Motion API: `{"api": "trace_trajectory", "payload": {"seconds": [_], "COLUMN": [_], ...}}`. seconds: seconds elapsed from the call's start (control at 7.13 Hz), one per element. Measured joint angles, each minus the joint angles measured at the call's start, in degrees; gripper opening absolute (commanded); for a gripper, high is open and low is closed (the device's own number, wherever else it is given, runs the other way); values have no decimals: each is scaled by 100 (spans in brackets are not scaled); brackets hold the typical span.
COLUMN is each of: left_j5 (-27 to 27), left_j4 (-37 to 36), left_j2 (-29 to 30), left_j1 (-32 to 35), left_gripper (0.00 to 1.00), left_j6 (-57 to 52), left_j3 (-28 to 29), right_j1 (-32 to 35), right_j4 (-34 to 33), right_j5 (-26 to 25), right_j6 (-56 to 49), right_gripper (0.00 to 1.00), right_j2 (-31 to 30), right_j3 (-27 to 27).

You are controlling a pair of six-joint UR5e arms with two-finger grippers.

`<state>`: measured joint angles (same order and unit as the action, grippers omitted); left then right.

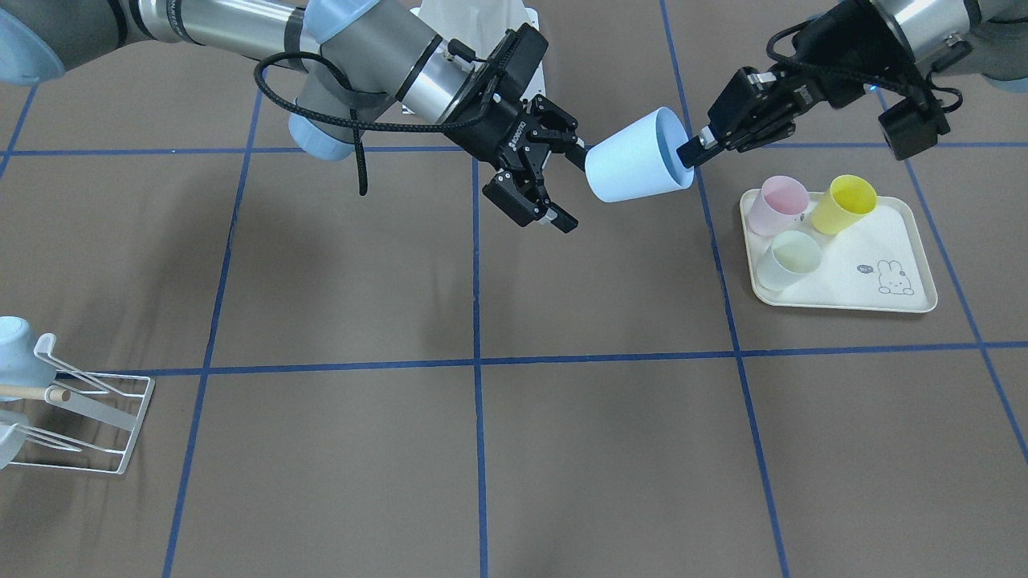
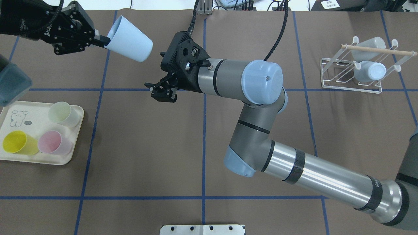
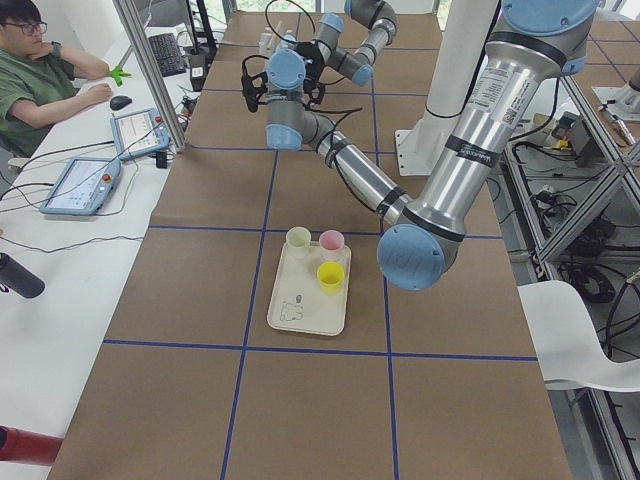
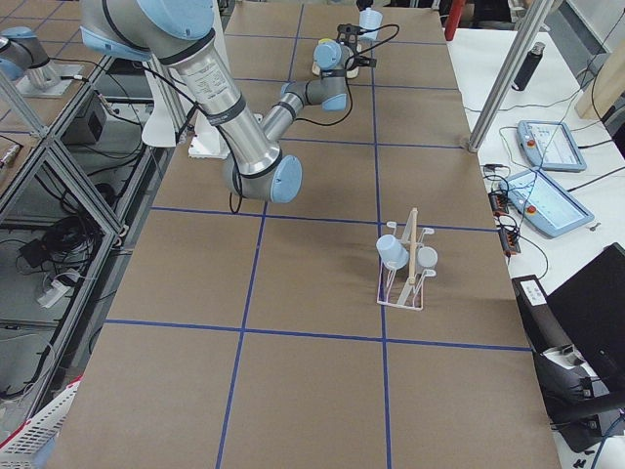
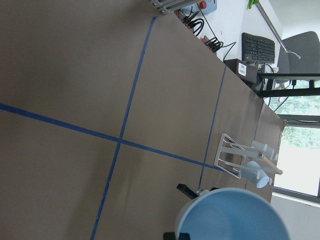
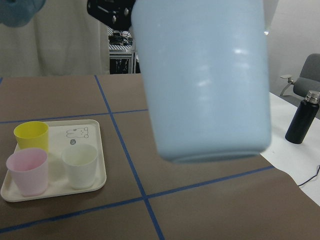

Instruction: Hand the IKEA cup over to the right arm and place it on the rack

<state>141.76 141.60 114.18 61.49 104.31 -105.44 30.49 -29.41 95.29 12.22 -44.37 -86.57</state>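
The IKEA cup (image 1: 638, 156) is light blue and hangs on its side above the table, also seen as the cup (image 2: 130, 39). My left gripper (image 1: 692, 150) is shut on its rim, with one finger inside the mouth. The right gripper (image 1: 572, 189) stands open just off the cup's base, its jaws spread and not around the cup. In the right wrist view the cup (image 6: 205, 80) fills the upper frame. The left wrist view shows only its rim (image 5: 235, 215). The white wire rack (image 2: 352, 71) with a wooden rod stands at the far right and holds pale blue cups.
A cream tray (image 1: 843, 297) with a rabbit print lies under the left arm. It carries a pink cup (image 1: 777, 205), a yellow cup (image 1: 843, 205) and a pale green cup (image 1: 789, 258). Blue tape lines cross the brown table. A person sits at a side desk (image 3: 40, 75).
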Motion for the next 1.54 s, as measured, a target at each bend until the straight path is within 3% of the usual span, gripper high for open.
{"api": "trace_trajectory", "payload": {"seconds": [1.54], "left_j5": [1], "left_j4": [-33], "left_j2": [-1], "left_j1": [-195], "left_gripper": [0], "left_j6": [-6], "left_j3": [45], "right_j1": [-8], "right_j4": [14], "right_j5": [-81], "right_j6": [-282], "right_gripper": [99], "right_j2": [-17], "right_j3": [-183]}}
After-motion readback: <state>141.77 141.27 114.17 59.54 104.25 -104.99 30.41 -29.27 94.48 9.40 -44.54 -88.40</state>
